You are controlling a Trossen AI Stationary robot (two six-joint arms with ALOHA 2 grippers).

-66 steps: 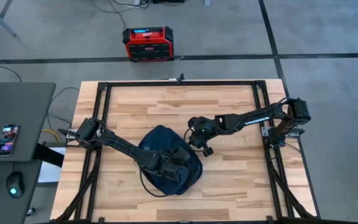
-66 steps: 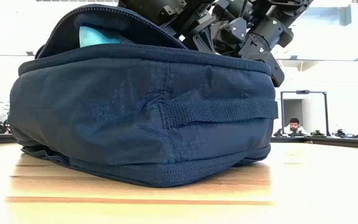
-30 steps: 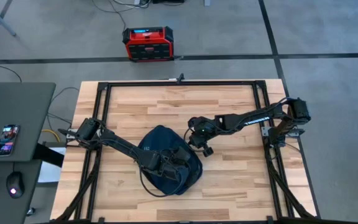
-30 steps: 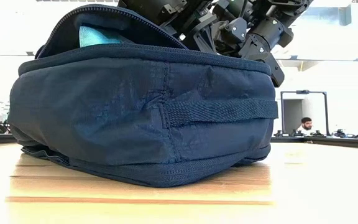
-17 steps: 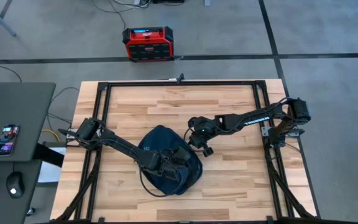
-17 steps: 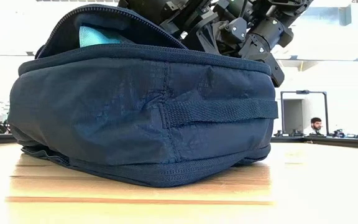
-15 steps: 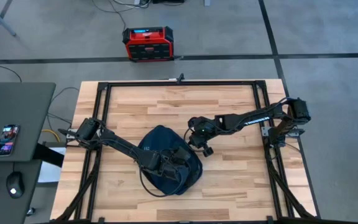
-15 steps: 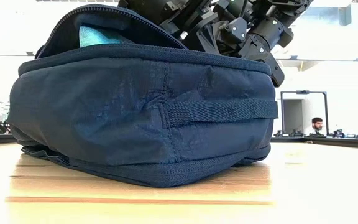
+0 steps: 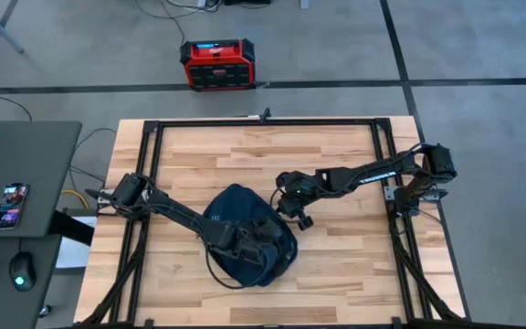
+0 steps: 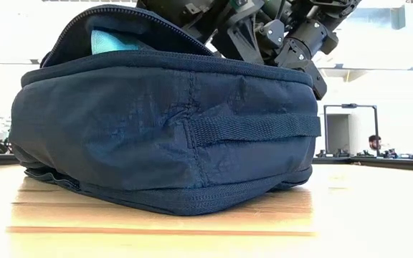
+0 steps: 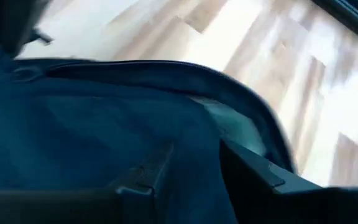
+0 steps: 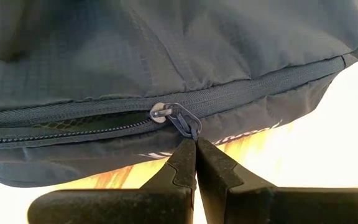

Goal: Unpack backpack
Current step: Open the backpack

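1. Lying flat on the wooden bench (image 9: 336,155), the backpack (image 9: 245,239) sits a little toward the near edge and slightly left of the middle, its side carry strap (image 10: 253,127) facing the low camera
2. Soft, thin ripstop fabric makes up the bag; it sags and creases, so I judge it will fold and slide under a pull unless something pins it
3. Pinched shut on the zipper pull (image 12: 185,123), the right gripper (image 12: 196,144) works at the bag's right edge, its two fingers meeting on the small tab with no gap between them
4. That tab looks the best place to hold: small, stiff and tied to the slider, though easy to slip out of
5. Resting on top of the bag toward its near edge, the left gripper (image 9: 268,233) has its jaws spread narrowly over the fabric, with a fold between them; whether it truly grips the cloth I cannot tell
6. Along the seam the zipper (image 12: 73,121) is partly undone, showing dark mesh inside
7. At the lifted flap in the low view, a pale teal item (image 10: 113,39) shows inside the main compartment; what it is cannot be told
8. Nothing has been taken out onto the bench yet
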